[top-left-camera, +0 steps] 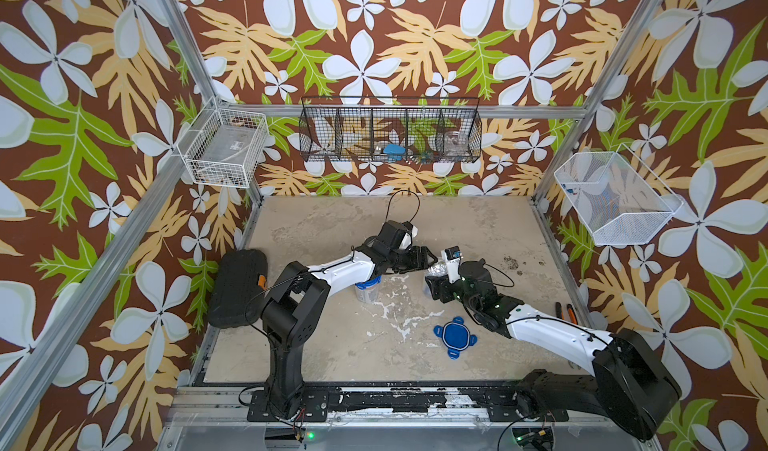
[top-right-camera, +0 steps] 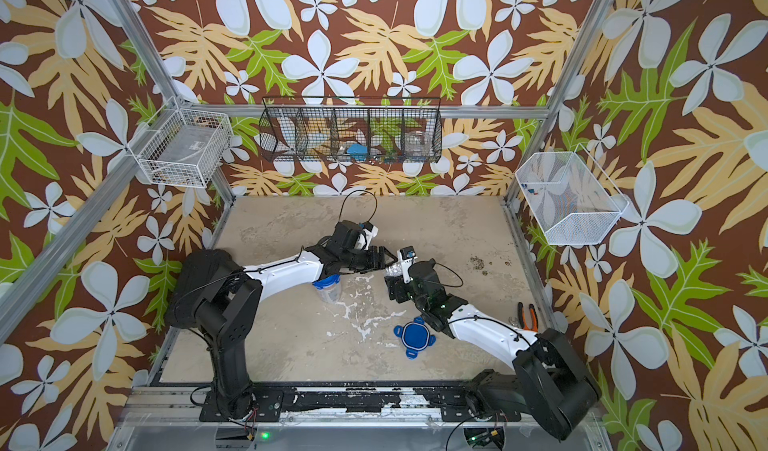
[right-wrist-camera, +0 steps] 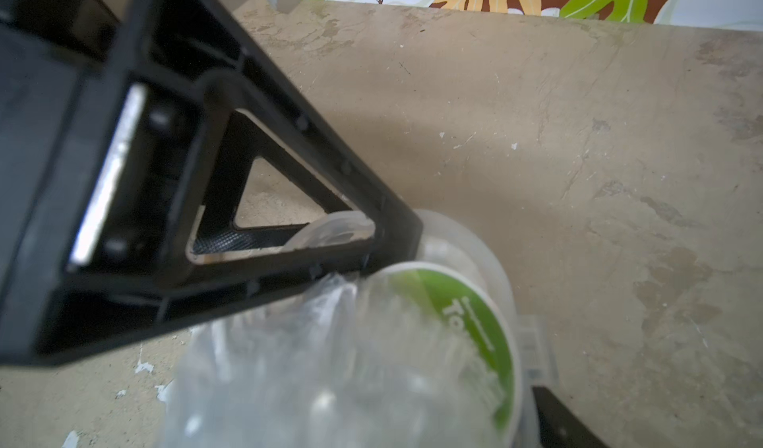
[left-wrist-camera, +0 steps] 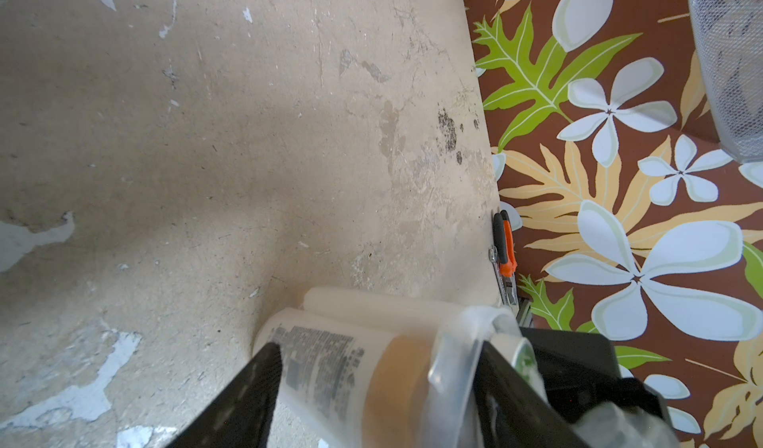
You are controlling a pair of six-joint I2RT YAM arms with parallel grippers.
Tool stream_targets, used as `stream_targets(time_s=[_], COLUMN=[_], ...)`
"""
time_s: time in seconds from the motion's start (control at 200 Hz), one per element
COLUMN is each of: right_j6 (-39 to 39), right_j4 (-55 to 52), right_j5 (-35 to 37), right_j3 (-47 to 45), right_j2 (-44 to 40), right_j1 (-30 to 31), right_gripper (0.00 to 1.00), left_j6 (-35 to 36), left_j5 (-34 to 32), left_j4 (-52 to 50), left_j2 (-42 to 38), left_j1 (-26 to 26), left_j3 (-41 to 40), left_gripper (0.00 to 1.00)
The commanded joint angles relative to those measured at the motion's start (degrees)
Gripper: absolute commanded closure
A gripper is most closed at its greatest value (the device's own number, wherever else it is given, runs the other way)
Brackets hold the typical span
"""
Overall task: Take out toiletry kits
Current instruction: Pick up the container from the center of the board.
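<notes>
My left gripper (top-left-camera: 430, 257) (left-wrist-camera: 380, 351) is shut on a clear plastic jar (left-wrist-camera: 454, 363) and holds it roughly upright above the table's middle. A toiletry kit sticks out of the jar's mouth: a white printed tube (left-wrist-camera: 322, 363), a round green tin (right-wrist-camera: 466, 322) and a crinkled clear wrapper (right-wrist-camera: 289, 363) (top-left-camera: 438, 269). My right gripper (top-left-camera: 432, 282) (right-wrist-camera: 351, 425) is at the jar's mouth with the wrapper and tin between its jaws. It is still closing, so its grip is unclear. A second jar (top-left-camera: 368, 291), blue-lidded, stands under the left arm.
A loose blue four-tabbed lid (top-left-camera: 453, 336) lies at the front centre. Orange-handled pliers (top-left-camera: 565, 311) lie at the right edge and a black case (top-left-camera: 237, 289) at the left. A black wire basket (top-left-camera: 390, 128) and two white baskets (top-left-camera: 224, 149) (top-left-camera: 615, 199) hang on the walls.
</notes>
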Motion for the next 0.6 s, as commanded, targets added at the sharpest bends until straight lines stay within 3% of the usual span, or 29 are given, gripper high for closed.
stream_targets(time_s=[0.0,0.3,0.596], right_j6=[0.4,4.8,10.4], right_j4=[-0.8,-12.7,-40.8], right_j5=[0.2,4.0,13.9], right_j3=[1.2,1.4,10.8], right_j2=[1.3,-5.8,-9.8], right_j1=[0.5,1.0,1.0], right_gripper=[0.27,0.34,0.39], left_j6=[1.3,2.8,3.2], left_j5=[0.3,2.5,3.9], left_j4=[-6.2,-6.9,-6.9], left_j2=[0.2,1.1,4.5], left_j1=[-0.1,-2.3,-7.5], left_j3=[-0.5,2.1,8.8], left_gripper=[0.26,0.25,0.23])
